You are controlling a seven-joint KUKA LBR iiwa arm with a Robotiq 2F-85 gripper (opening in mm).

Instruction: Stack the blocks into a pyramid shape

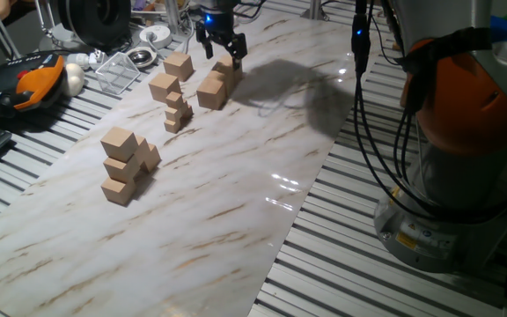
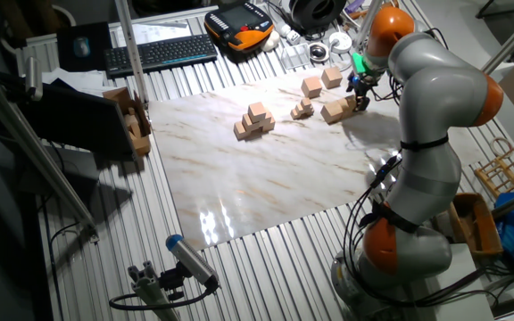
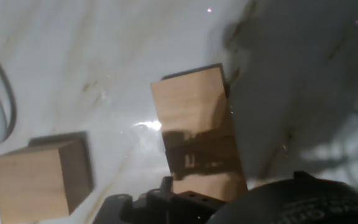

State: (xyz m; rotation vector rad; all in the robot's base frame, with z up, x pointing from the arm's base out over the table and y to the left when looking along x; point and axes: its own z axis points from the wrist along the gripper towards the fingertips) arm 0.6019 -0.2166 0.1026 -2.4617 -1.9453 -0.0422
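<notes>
The blocks point(image 1: 215, 87) by the gripper sit at the far end of the marble bench point(image 1: 236, 202), a low cluster of tan cubes. The gripper point(image 1: 222, 51) hangs right above them, fingers point(image 1: 238, 48) spread, nothing pinched; the far block is just under the tips, whether touching I can't tell. In the hand view one block point(image 3: 197, 127) lies directly below the fingers, another point(image 3: 39, 177) off to the left. Two loose blocks point(image 1: 171, 77) sit left of that cluster, w/ small cubes point(image 1: 177, 112) nearer. A stepped pile point(image 1: 126, 164) stands well apart, toward the near left.
</notes>
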